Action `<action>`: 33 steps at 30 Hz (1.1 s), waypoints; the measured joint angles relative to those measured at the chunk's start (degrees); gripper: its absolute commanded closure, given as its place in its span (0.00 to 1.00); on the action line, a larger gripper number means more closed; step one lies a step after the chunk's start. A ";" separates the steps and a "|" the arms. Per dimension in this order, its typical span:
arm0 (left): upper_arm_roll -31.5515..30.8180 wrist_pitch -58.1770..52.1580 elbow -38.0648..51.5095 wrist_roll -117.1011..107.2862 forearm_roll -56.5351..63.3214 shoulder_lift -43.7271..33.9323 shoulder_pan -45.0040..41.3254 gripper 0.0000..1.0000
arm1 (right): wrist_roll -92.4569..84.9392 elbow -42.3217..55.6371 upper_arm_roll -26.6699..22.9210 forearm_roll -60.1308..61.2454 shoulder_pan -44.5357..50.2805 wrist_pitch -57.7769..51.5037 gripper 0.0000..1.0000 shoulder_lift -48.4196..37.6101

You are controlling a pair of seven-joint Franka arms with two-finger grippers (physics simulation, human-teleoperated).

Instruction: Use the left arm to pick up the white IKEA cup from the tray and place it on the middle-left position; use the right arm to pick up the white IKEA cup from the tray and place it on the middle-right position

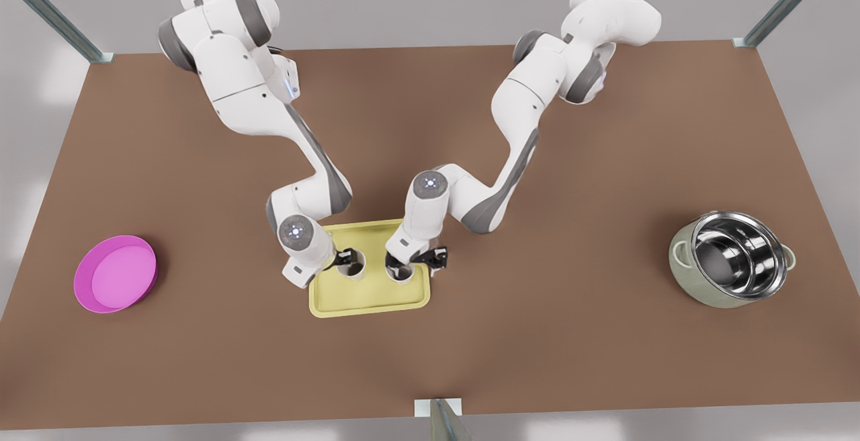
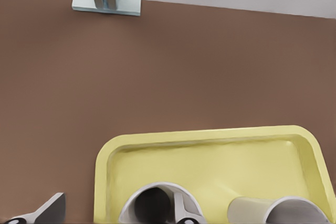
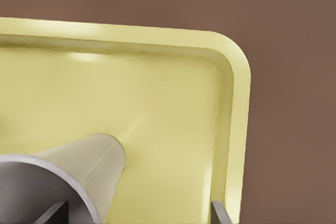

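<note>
We see two white cups standing upright side by side on the pale yellow tray (image 1: 368, 296), which lies on the brown table (image 1: 537, 333) near its middle, toward the near edge. The left cup (image 1: 351, 263) sits in the tray's left half and the right cup (image 1: 401, 270) just beside it in the right half; the two stand apart, not touching.

The left hand (image 1: 342, 258) is down at the left cup, and in the left wrist view one finger (image 2: 181, 211) reaches into the cup's mouth (image 2: 157, 203) while the other finger (image 2: 50, 208) hangs outside over the table (well apart, so the hand is spread across the cup's wall rather than clamped on it). The second cup (image 2: 283, 211) shows farther along the tray (image 2: 210, 153) in that view.

The right hand (image 1: 416, 259) is lowered over the right cup. The right wrist view shows that cup (image 3: 79, 174) from above on the tray (image 3: 157, 93), with one finger tip in the cup's mouth, the other outside by the tray's rim; its fingers are spread too, not pressed on the cup.

Farther out, a round magenta plate (image 1: 115, 273) rests near the front view's left edge of the table, and a steel pot (image 1: 734, 258) stands upright near the front view's right.
</note>
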 measured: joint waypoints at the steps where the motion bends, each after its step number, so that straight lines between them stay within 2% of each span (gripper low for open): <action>1: 0.02 0.13 -0.02 -0.71 0.03 0.13 -0.14 0.00 | 0.25 -0.05 0.00 -0.01 0.04 0.49 0.07 0.32; 2: 0.03 0.09 -0.03 -1.35 0.05 0.23 -0.20 0.00 | 0.48 -0.03 0.00 0.02 0.09 0.90 0.28 0.49; 3: 0.02 0.04 -0.03 -1.95 0.08 0.50 -0.23 0.00 | 0.67 0.05 0.02 0.10 0.12 1.35 0.53 0.58; 4: 0.03 -0.29 -0.04 -2.49 0.16 0.80 -0.24 0.00 | 0.80 0.17 0.10 0.26 0.17 1.76 0.61 0.61; 7: 0.04 -2.08 -0.04 -3.74 0.33 1.10 -0.25 0.00 | 0.54 0.41 0.24 1.23 0.20 2.73 0.75 0.60; 16: -0.21 -4.06 -0.05 -6.15 0.44 3.73 -1.11 0.00 | 1.59 0.39 0.13 0.53 -0.26 3.60 0.75 -1.21; 17: -0.30 -3.85 -0.04 -6.42 0.41 3.67 -1.14 0.03 | 1.57 0.22 0.07 0.55 -0.68 3.55 0.74 -1.99; 18: -0.35 -3.73 -0.05 -6.68 0.33 3.43 -1.14 0.11 | 1.49 -0.11 -0.12 0.57 -0.92 3.49 0.74 -2.97; 19: -0.37 -3.67 -0.04 -6.93 0.20 3.15 -1.14 0.35 | 1.29 -0.77 -0.60 0.59 -1.50 3.44 0.74 -4.06; 20: -0.43 -3.59 0.00 -7.18 0.05 3.01 -1.13 0.52 | 0.92 -1.62 -0.90 0.60 -2.80 3.40 0.74 -5.19; 23: -0.48 -2.98 0.03 -8.04 -0.42 2.94 -1.13 0.73 | -0.60 -4.51 -1.19 0.70 -6.92 3.32 0.78 -7.86; 28: -0.46 -1.93 -0.02 -9.43 -1.33 2.85 -0.99 0.82 | -4.14 -7.79 -1.05 3.46 -12.63 3.30 0.78 -8.45; 31: -0.47 -2.46 -0.12 -10.17 -2.50 1.08 -0.68 0.83 | -6.51 -9.58 -1.06 6.22 -14.45 3.27 0.76 -7.98; 32: -0.55 -3.11 -0.20 -10.38 -3.05 -0.36 -0.11 0.83 | -7.22 -10.02 -1.10 6.69 -14.91 3.27 0.72 -7.86; 33: -0.70 -3.92 -0.28 -10.56 -3.50 -1.72 1.09 0.83 | -7.88 -10.35 -1.13 7.02 -15.16 3.26 0.64 -7.69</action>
